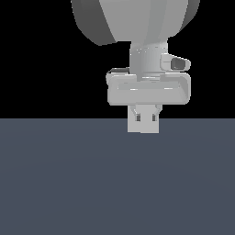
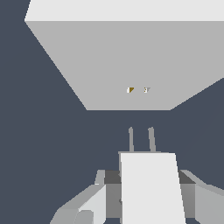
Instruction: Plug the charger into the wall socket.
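With the charger clamped between the fingers of the gripper, its two prongs point straight at the wall socket, near but not touching. Prongs sit roughly in line with the socket's two holes. Dark grey floor lies bare around; room beyond is black.
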Robot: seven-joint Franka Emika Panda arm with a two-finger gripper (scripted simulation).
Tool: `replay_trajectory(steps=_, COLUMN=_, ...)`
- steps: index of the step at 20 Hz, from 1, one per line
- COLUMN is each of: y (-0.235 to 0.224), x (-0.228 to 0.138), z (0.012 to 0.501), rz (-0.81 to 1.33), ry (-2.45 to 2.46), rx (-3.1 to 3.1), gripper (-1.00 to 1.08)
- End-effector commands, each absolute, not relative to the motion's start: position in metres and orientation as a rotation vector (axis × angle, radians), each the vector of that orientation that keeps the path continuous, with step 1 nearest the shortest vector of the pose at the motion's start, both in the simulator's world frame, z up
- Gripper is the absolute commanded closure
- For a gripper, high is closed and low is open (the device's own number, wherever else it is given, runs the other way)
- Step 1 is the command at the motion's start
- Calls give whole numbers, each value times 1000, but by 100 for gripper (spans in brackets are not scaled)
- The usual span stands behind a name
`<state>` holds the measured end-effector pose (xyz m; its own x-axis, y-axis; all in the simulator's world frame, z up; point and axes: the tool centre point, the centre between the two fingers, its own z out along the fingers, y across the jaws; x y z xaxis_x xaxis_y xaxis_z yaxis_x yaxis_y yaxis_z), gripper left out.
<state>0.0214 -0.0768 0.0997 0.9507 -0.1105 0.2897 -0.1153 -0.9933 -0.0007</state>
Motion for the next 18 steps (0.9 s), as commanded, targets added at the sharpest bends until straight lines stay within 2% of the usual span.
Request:
replay_trajectory(steps=1, y=-77, x=26, z=100, rz=458, ry=-179, rx=3086, gripper=108)
replay_trajectory(steps=11, y=-81, x=59, z=100, rz=458, ry=-179, rx=3086, gripper=108)
replay_trajectory(steps=18, y=-82, x=67, z=100, rz=458, ry=-179, rx=3086, gripper=108)
